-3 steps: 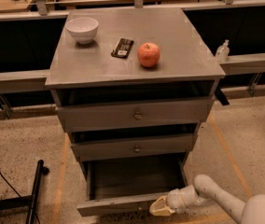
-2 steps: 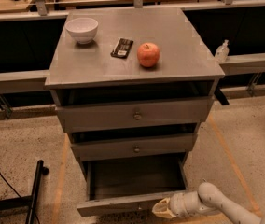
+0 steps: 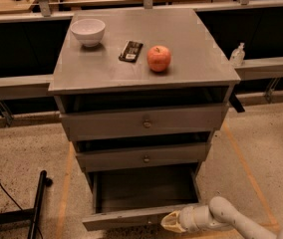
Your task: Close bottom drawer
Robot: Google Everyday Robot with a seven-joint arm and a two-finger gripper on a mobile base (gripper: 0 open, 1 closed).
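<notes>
The grey cabinet (image 3: 146, 78) has three drawers. The bottom drawer (image 3: 141, 193) is pulled far out, its dark inside open to view and its slim front panel (image 3: 126, 217) near the lower edge of the view. Its knob is just left of my gripper. My gripper (image 3: 169, 222) sits at the end of the white arm, which comes in from the lower right. The gripper is right at the front panel, near its middle. The middle drawer (image 3: 144, 157) and the top drawer (image 3: 144, 122) both stand slightly out.
On the cabinet top are a white bowl (image 3: 87, 31), a dark flat packet (image 3: 131, 51) and a red apple (image 3: 159, 58). A black stand leg (image 3: 37, 205) lies on the floor at the left. A small bottle (image 3: 237, 55) stands on a rail at the right.
The gripper has shifted a little lower along the bottom drawer's front panel. The drawer stays about as far out as before.
</notes>
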